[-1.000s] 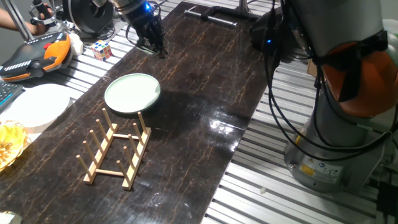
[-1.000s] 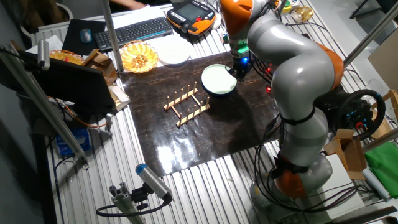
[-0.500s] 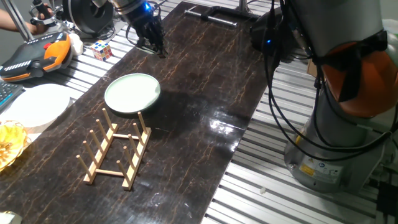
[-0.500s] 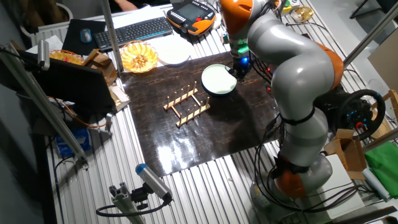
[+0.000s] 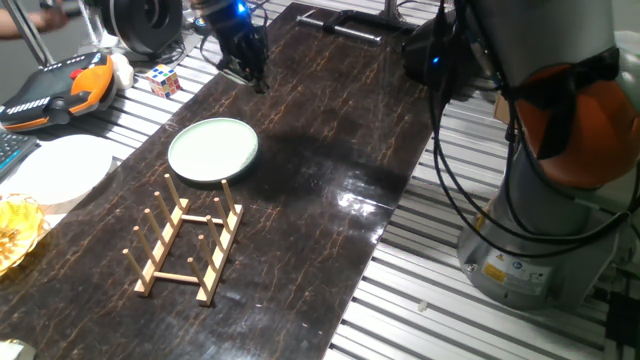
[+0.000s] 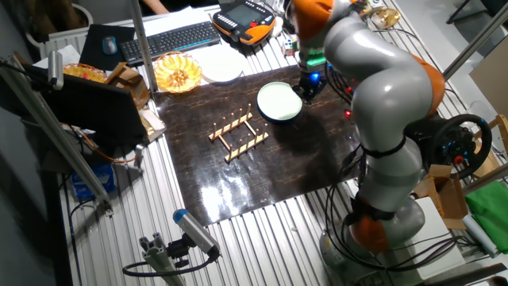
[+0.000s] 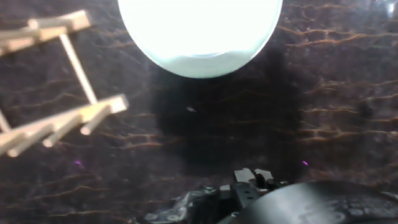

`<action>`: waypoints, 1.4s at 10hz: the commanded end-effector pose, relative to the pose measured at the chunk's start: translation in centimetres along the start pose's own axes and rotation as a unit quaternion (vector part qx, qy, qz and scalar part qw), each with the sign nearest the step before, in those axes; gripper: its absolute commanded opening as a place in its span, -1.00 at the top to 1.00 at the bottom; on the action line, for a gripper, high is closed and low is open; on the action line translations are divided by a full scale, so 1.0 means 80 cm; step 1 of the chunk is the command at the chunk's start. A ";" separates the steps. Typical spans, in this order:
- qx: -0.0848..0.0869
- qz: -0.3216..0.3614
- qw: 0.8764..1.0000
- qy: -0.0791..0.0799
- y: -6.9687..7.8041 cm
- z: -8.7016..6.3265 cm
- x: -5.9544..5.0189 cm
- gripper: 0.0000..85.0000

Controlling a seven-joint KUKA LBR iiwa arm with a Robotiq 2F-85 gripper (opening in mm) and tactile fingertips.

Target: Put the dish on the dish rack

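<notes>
The dish [image 5: 212, 149] is lying flat on the dark desk [image 5: 320, 150], just beside the peg end of the rack [image 5: 185, 240] but apart from it. The tool [image 5: 248, 70] is hovering over the desk well past the dish — on the side away from the rack — gripping nothing; its jaws are shut.

The dish [image 5: 213, 149] is a round, pale mint-green plate with a raised rim, lying flat and face up just beside one end of the dish rack [image 5: 186, 241], a small light-wood frame whose upright dowel pegs stand empty.
</notes>
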State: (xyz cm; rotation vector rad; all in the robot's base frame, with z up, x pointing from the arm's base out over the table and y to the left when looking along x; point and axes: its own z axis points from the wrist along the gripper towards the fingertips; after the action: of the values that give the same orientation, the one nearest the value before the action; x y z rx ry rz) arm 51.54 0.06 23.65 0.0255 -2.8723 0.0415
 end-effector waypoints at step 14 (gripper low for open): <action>-0.070 -0.035 0.992 -0.100 0.028 0.012 -0.040 0.07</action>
State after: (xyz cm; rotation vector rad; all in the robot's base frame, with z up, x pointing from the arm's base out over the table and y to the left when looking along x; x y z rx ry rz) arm 54.20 2.33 21.97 0.1093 -3.0639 -0.1877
